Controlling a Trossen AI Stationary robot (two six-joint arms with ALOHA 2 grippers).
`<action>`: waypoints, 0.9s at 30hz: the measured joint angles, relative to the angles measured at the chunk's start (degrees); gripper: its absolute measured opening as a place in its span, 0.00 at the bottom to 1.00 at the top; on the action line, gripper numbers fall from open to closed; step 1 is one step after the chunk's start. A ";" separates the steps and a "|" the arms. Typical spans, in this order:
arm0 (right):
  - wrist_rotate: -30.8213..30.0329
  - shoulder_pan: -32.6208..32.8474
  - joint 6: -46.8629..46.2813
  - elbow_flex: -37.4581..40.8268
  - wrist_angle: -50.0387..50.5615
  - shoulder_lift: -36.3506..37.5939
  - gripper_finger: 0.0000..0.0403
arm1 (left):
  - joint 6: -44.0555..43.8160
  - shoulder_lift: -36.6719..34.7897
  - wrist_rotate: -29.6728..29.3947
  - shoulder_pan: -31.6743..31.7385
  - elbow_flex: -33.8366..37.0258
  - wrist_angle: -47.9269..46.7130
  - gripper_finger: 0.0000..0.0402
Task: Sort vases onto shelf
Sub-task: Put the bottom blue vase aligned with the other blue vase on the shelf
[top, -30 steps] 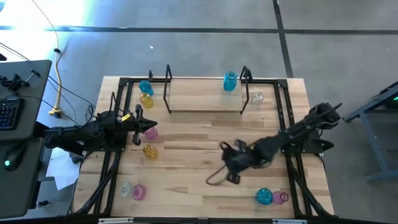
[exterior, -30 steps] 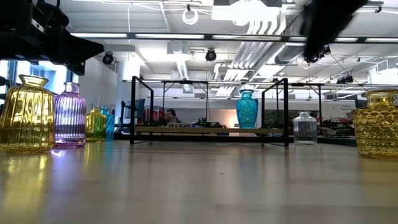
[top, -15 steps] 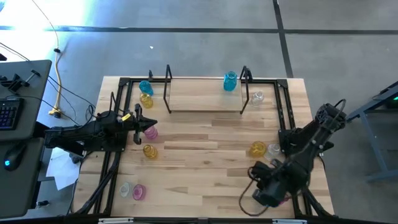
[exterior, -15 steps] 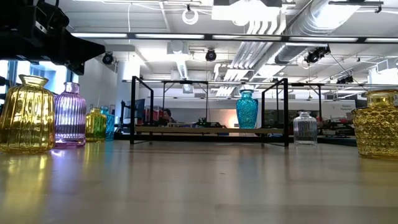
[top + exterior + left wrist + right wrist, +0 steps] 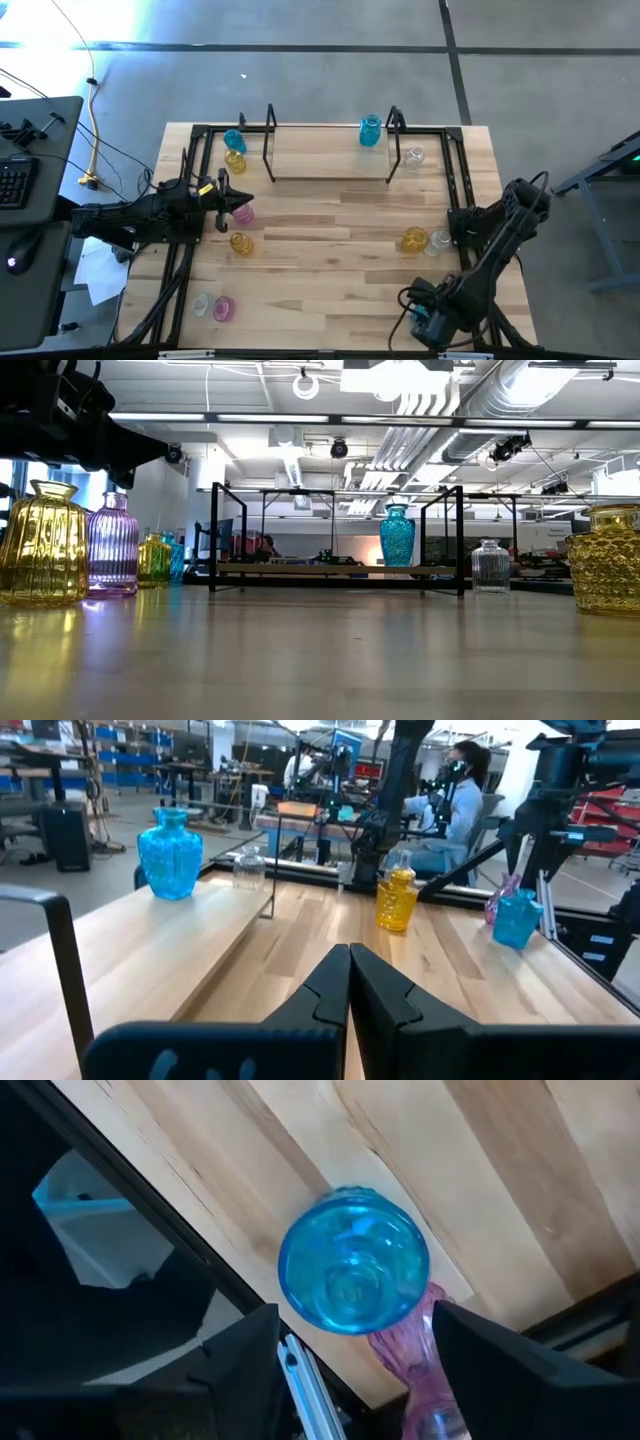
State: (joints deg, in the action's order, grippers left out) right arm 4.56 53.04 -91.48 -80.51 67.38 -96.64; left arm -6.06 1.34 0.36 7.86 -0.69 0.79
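My right gripper [image 5: 355, 1370] hangs open at the table's near right corner [image 5: 428, 322], fingers pointing down. Below it a cyan-blue vase [image 5: 352, 1275] stands upright, seen from the top between the two fingers. A pink vase [image 5: 410, 1355] stands upright beside the blue one. My left gripper [image 5: 350, 982] is shut at the table's left [image 5: 222, 203], close beside an upright pink vase [image 5: 242, 212]. The shelf [image 5: 330, 165] stands at the far edge, with one blue vase [image 5: 370, 131] upright on it.
Blue [image 5: 234, 141] and yellow [image 5: 235, 161] vases stand far left, and a yellow one [image 5: 241, 243] near my left gripper. Clear [image 5: 203, 304] and pink [image 5: 223, 308] stand near left. Yellow [image 5: 415, 240] and clear [image 5: 437, 242] stand at right, another clear one [image 5: 413, 157] beside the shelf.
My right gripper has swung from the middle of the table toward the near right corner and now hangs over the blue vase there. The yellow and clear vases at the right, hidden by the arm before, now show.
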 joint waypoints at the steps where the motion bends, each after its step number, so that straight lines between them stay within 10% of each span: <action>1: -0.01 0.00 0.05 0.00 -0.22 -0.38 0.62 | -0.48 0.00 0.02 0.00 0.00 -0.12 0.00; 27: 0.17 0.00 0.00 0.00 0.35 -5.62 0.57 | -1.45 2.03 0.02 0.00 0.00 -0.01 0.00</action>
State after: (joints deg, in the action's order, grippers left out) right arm 4.73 53.04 -91.48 -80.51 67.73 -102.26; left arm -7.51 3.38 0.38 7.86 -0.69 0.78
